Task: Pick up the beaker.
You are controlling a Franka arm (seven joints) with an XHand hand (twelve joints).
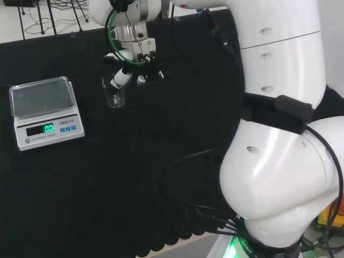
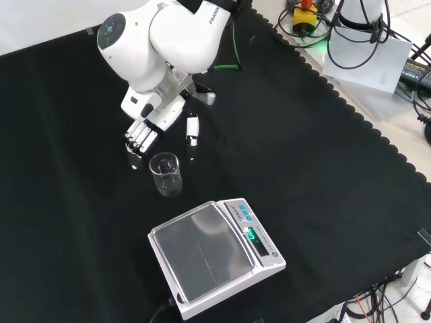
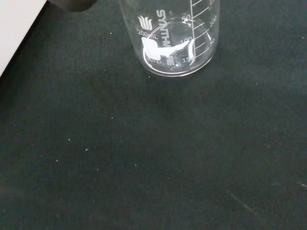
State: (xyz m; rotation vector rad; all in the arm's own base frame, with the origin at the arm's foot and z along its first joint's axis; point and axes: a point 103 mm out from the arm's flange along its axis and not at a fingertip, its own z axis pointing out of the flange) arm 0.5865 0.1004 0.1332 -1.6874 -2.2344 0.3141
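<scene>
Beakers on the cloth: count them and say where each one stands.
1. The beaker stands upright on the black cloth, between the hand and the scale in the front view. More clear glass could be hard to spot.

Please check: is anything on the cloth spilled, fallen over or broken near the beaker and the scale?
Nothing stands out. The beaker stands upright on the black cloth, apparently empty, with no liquid around it. The scale sits flat with a bare pan. The hand is open beside the beaker.

Clear glossy glass beaker [image 2: 166, 173], matt black cloth [image 2: 303, 148], brushed metal scale pan [image 2: 202, 252]
</scene>
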